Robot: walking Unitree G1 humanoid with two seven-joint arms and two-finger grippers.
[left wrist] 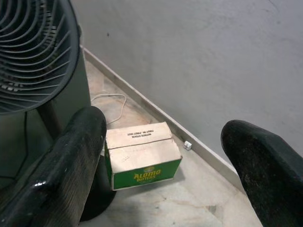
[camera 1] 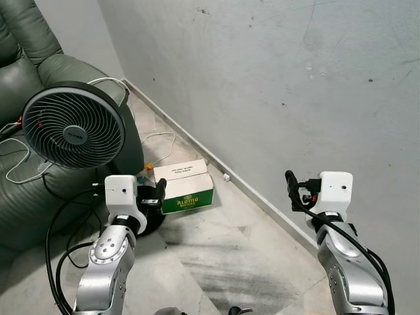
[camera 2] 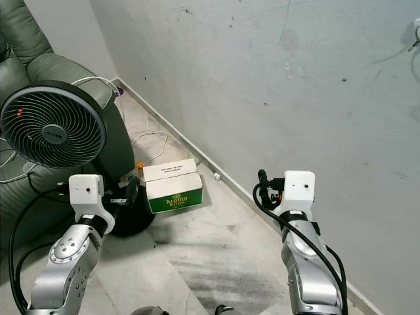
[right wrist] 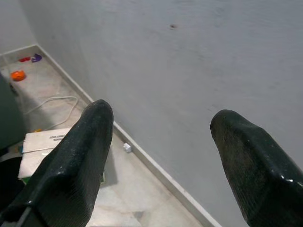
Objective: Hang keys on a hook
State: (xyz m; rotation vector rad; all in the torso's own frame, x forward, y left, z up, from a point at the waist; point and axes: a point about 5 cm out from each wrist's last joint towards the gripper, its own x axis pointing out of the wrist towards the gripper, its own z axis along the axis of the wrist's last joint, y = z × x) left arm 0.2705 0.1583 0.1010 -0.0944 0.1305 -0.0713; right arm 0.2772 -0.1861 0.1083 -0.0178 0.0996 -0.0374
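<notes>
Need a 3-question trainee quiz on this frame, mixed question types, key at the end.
1. True or false: the left gripper holds a bunch of keys.
2. What stands on the floor between the fan and the wall?
A. a green and white cardboard box
B. a bucket
C. a shoe
3. Fill in: the fingers of the right gripper are spread ____.

Key
1. False: its fingers are apart with nothing between them.
2. A, the cardboard box.
3. open, nothing held.
</notes>
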